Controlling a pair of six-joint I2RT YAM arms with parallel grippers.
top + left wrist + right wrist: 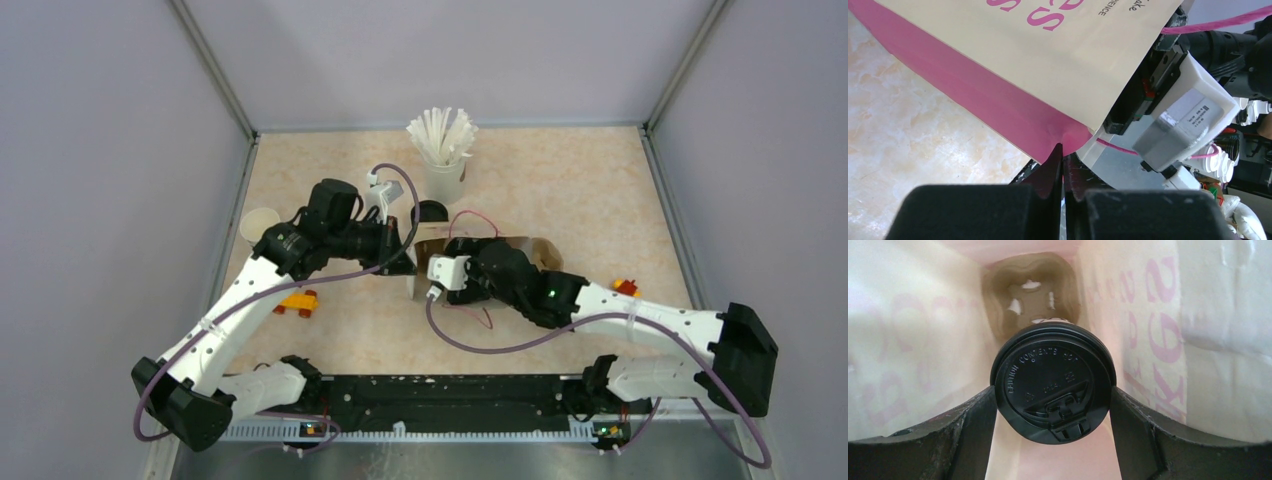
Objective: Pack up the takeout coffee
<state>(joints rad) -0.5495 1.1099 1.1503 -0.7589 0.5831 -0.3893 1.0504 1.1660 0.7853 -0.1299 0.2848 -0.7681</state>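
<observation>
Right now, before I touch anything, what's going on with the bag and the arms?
The right arm reaches inside the paper bag, its jaws shut on the black-lidded takeout coffee. A brown moulded carrier sits at the bag's far end, beyond the cup. The left arm pinches the bag's pink edge in shut jaws. The coffee is in the bag but not yet released.

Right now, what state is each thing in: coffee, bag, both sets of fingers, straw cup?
takeout coffee: lid on, held inside the bag.
paper bag: mouth open, one edge pinched.
left fingers: shut on the bag's pink edge.
right fingers: shut on the coffee at its lid.
straw cup: upright, full of straws.
</observation>
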